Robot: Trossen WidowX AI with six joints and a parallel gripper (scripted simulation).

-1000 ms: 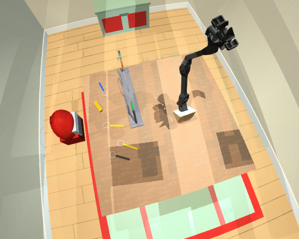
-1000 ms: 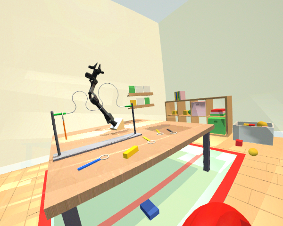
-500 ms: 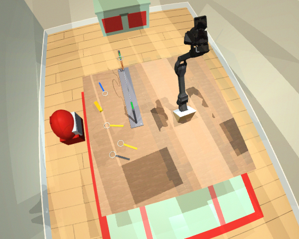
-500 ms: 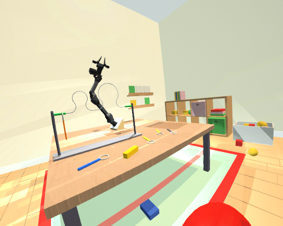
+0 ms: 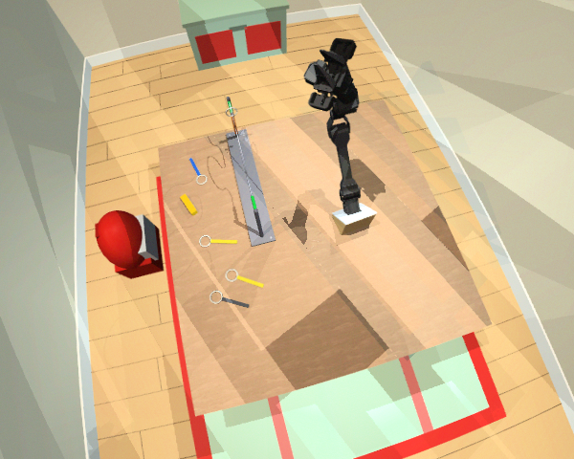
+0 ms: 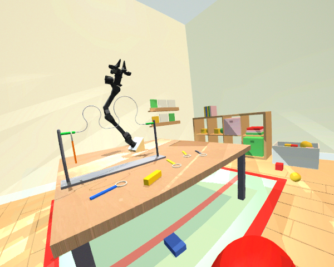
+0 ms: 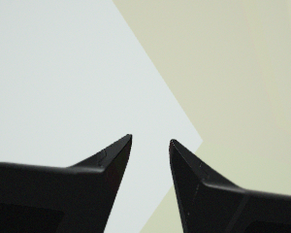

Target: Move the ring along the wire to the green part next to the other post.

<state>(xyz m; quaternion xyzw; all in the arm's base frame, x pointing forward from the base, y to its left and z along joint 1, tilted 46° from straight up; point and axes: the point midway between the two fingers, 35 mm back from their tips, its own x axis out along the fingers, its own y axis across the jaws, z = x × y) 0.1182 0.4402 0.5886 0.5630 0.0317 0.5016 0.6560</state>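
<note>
The ring's orange handle [image 5: 234, 122] [image 6: 73, 151] hangs from the green wire part [image 6: 66, 133] at the far post [image 6: 63, 156]. The thin grey wire [image 6: 127, 97] loops across to the other green part [image 5: 253, 201] [image 6: 149, 123] at the second post [image 6: 155, 138]. Both posts stand on a grey rail [image 5: 248, 197] [image 6: 112, 169]. My gripper [image 5: 339, 49] [image 6: 121, 62] [image 7: 150, 141] points straight up, high above the table and far from the handle. Its fingers stand close together with a narrow gap and nothing between them.
Loose on the table are a blue-handled ring [image 5: 195, 167] [image 6: 103, 192], a yellow block [image 5: 188, 204] [image 6: 152, 177], two yellow-handled rings [image 5: 218, 241] [image 5: 245, 278] and a dark-handled ring [image 5: 228, 299]. The arm's base [image 5: 354, 219] [image 6: 137, 144] stands beside the rail.
</note>
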